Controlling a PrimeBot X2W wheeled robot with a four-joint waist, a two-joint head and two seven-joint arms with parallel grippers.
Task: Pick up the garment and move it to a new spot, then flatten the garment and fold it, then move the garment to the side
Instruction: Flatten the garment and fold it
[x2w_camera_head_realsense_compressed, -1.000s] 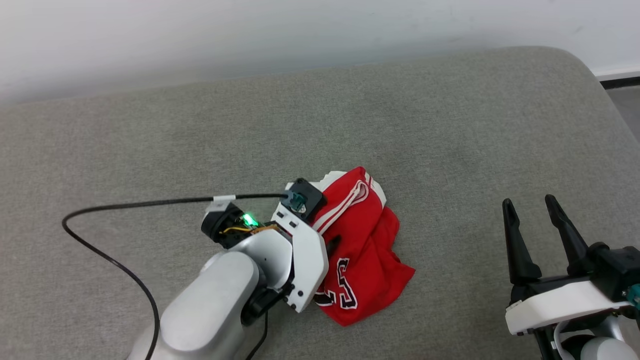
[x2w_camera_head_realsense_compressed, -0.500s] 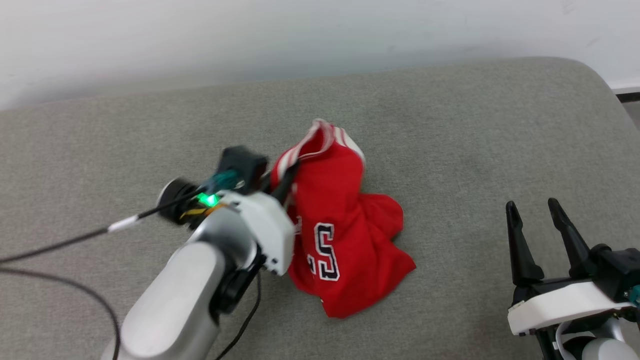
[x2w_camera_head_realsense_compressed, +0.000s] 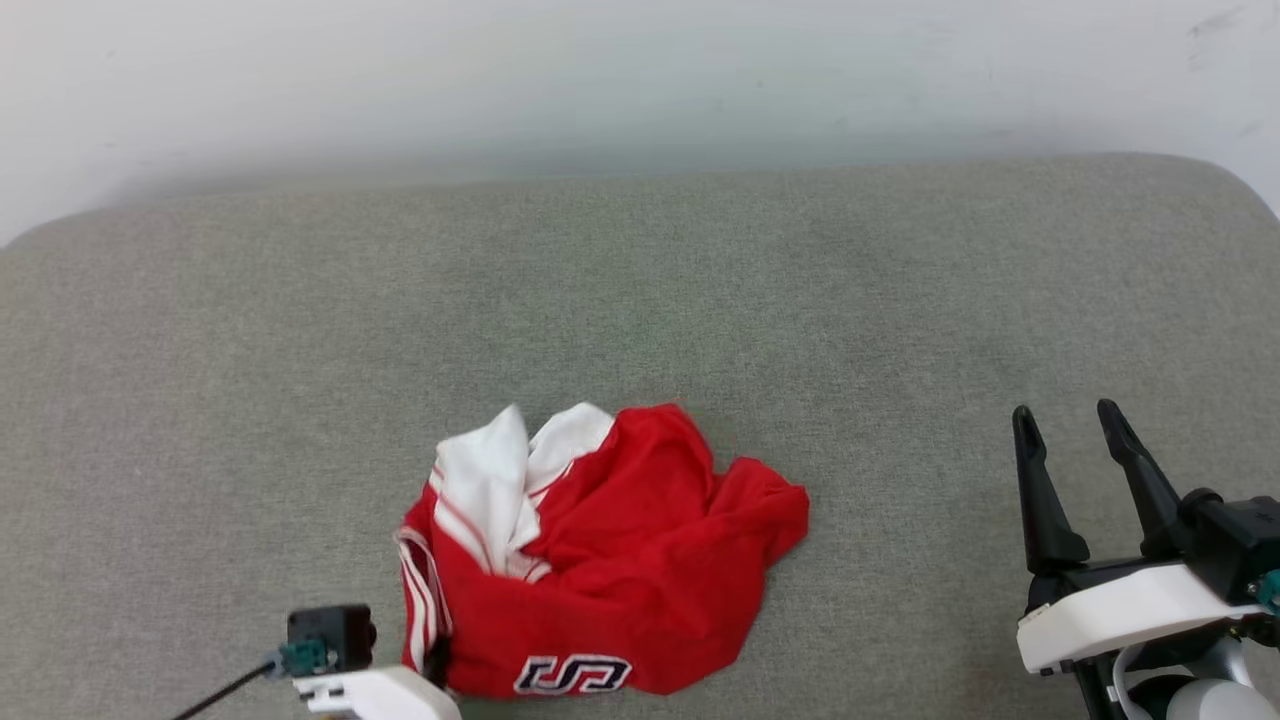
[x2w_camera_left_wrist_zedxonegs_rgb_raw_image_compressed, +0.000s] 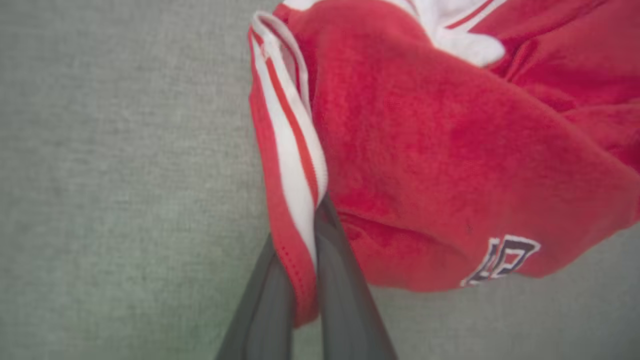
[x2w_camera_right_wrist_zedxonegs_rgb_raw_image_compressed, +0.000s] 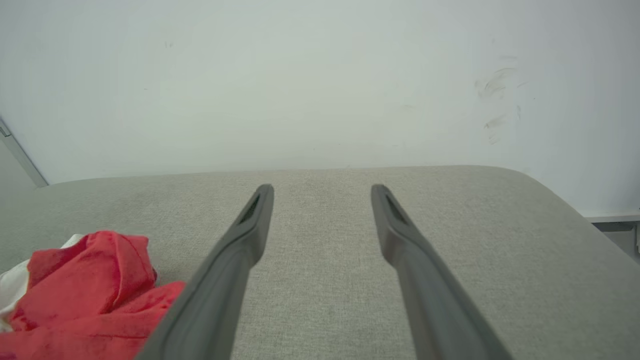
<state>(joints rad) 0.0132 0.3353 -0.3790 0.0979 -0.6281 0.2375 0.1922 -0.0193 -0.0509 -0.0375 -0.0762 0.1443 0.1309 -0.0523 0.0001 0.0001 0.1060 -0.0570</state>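
The garment (x2w_camera_head_realsense_compressed: 620, 560) is a crumpled red jersey lying on the grey cushion, near the front edge. Its white sleeves are on top and black-and-white lettering shows along its near hem. My left gripper (x2w_camera_head_realsense_compressed: 437, 658) sits at the garment's lower left corner. In the left wrist view this left gripper (x2w_camera_left_wrist_zedxonegs_rgb_raw_image_compressed: 314, 225) is shut on a red-and-white striped edge of the garment (x2w_camera_left_wrist_zedxonegs_rgb_raw_image_compressed: 425, 140), which bunches up to the right. My right gripper (x2w_camera_head_realsense_compressed: 1064, 410) stands open well to the right, apart from the cloth. Between the fingers of the right gripper (x2w_camera_right_wrist_zedxonegs_rgb_raw_image_compressed: 322, 187) there is nothing, and the garment (x2w_camera_right_wrist_zedxonegs_rgb_raw_image_compressed: 85, 280) shows at lower left.
The grey cushioned surface (x2w_camera_head_realsense_compressed: 700, 300) stretches wide behind and to both sides of the garment. A white wall (x2w_camera_head_realsense_compressed: 640, 80) runs along its far edge. Its right corner (x2w_camera_head_realsense_compressed: 1230, 190) is rounded. A black cable (x2w_camera_head_realsense_compressed: 215, 692) trails from my left wrist.
My left gripper shut on the garment's striped edge and drew it toward me and leftward. The garment bunched, white sleeves now up. The head view also shifted. The right arm stayed still.
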